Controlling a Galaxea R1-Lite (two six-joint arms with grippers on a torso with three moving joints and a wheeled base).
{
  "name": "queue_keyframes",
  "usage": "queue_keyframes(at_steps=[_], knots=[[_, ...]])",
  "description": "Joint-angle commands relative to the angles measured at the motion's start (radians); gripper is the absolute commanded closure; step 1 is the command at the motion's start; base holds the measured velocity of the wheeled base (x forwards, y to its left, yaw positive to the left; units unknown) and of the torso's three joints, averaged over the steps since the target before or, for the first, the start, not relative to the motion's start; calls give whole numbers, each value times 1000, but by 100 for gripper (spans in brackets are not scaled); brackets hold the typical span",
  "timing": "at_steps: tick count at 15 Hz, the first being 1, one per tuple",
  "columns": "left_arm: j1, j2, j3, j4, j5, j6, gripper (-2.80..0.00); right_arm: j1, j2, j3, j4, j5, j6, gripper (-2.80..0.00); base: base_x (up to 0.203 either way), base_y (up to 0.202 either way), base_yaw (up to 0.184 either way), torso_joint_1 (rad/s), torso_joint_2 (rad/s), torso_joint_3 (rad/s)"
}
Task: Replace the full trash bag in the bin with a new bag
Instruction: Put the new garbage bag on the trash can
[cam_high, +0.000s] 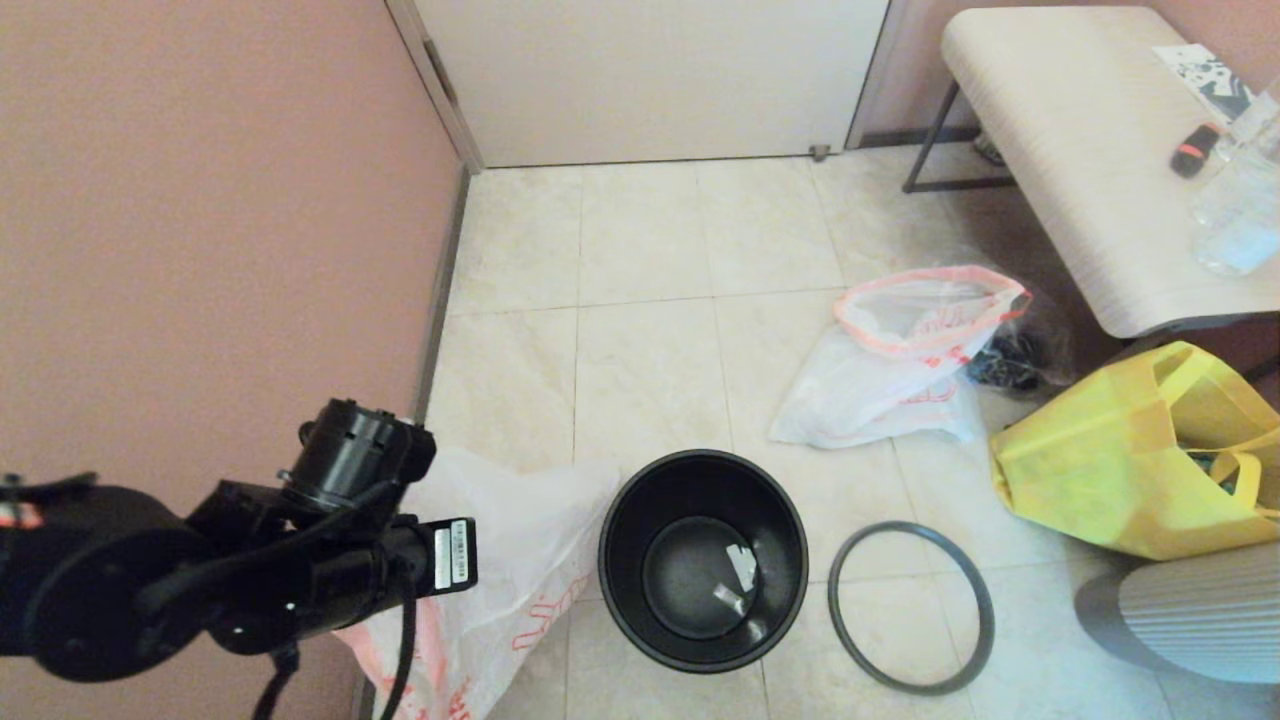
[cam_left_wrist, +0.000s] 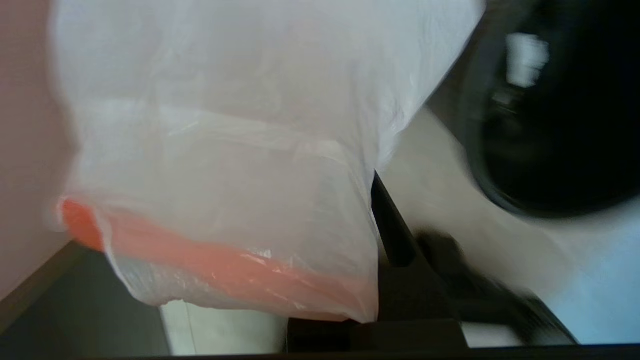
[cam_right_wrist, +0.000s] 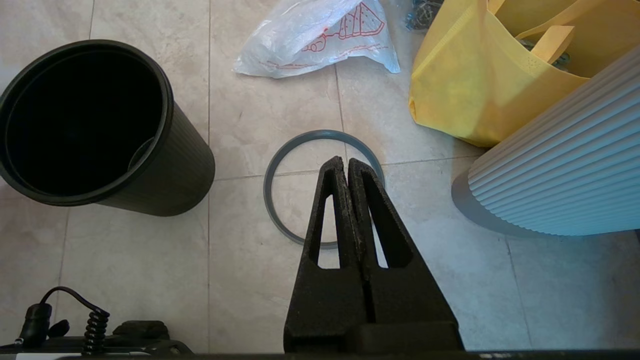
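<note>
Beige floor tiles, a pink wall and a white door are recorded in the head view. Bin (cam_high: 703, 560): upright near the lower centre, unlined, pale scraps on its bottom. Hoop (cam_high: 911, 606): flat on the tiles just beside the bin, apart from it. Used bag (cam_high: 905, 350): white with an orange rim, slumped further back near a bench (cam_high: 1080, 170). Yellow tote (cam_high: 1130, 470) and a ribbed grey object (cam_high: 1200, 610), the latter cut off by the frame edge. Left arm (cam_high: 330, 540): raised at the wall; its gripper is hidden behind the wrist, with a new bag (cam_high: 510, 570) hanging below.

Left wrist view: new bag (cam_left_wrist: 225, 165) fills most of the frame, orange band lowest; the left gripper (cam_left_wrist: 380, 220) is clamped on its edge, one finger largely covered. Bin (cam_left_wrist: 560, 125) is blurred, partly cut off.

Right wrist view: right gripper (cam_right_wrist: 346, 167), jaws pressed together and empty, is held above the hoop (cam_right_wrist: 280, 170). Bin (cam_right_wrist: 90, 125) beside it.
</note>
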Motion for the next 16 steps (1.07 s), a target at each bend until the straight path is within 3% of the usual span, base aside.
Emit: queue_keyframes(at_steps=[1, 4, 7, 10, 12, 13, 16], knots=[[-67, -185, -138, 365, 3, -40, 0, 0, 2, 0, 0, 0, 0, 0, 0, 0, 0, 0, 0, 0], [-192, -309, -385, 710, 4, -116, 0, 0, 2, 0, 0, 0, 0, 0, 0, 0, 0, 0, 0, 0], [-265, -373, -581, 927, 3, -139, 0, 0, 2, 0, 0, 0, 0, 0, 0, 0, 0, 0, 0, 0], [-332, -381, -632, 977, 2, -143, 0, 0, 2, 0, 0, 0, 0, 0, 0, 0, 0, 0, 0, 0], [-414, -373, -640, 990, -1, -155, 0, 0, 2, 0, 0, 0, 0, 0, 0, 0, 0, 0, 0, 0], [-457, -357, -656, 1020, -27, -158, 0, 0, 2, 0, 0, 0, 0, 0, 0, 0, 0, 0, 0, 0], [-483, -291, -761, 1087, -167, -153, 0, 0, 2, 0, 0, 0, 0, 0, 0, 0, 0, 0, 0, 0]])
